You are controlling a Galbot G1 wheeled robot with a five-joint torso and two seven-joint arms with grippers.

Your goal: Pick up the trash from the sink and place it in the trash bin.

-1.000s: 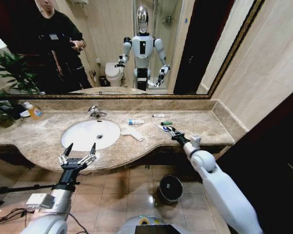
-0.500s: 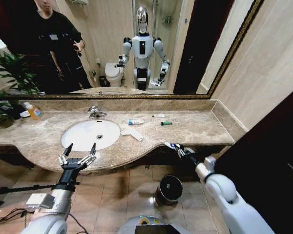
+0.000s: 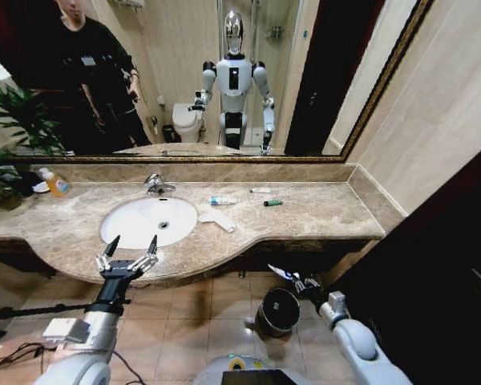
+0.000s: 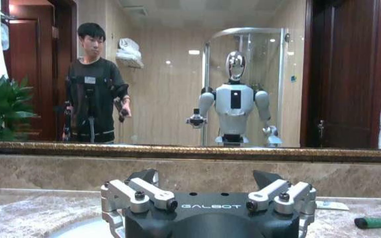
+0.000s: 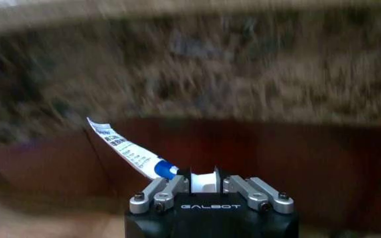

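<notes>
My right gripper (image 3: pixel 303 282) hangs below the counter's front edge, just above the trash bin (image 3: pixel 279 310), a round dark bin on the floor. It is shut on a blue-and-white tube (image 3: pixel 280 273), gripped at its white cap end (image 5: pixel 127 151). More trash lies on the counter right of the sink (image 3: pixel 149 221): white tissue (image 3: pixel 216 219), another small tube (image 3: pixel 222 200), a green piece (image 3: pixel 272 203) and a thin white stick (image 3: pixel 260 190). My left gripper (image 3: pixel 128 255) hovers open at the counter's front edge, before the sink.
A chrome faucet (image 3: pixel 154 184) stands behind the basin. At the far left are a yellow-orange bottle (image 3: pixel 56 183) and a green plant (image 3: pixel 12 120). A mirror runs along the back wall. Dark wood panels stand on the right beside the bin.
My right gripper has come off the counter and dropped below its edge toward the bin, carrying the tube. The left arm has stayed put.
</notes>
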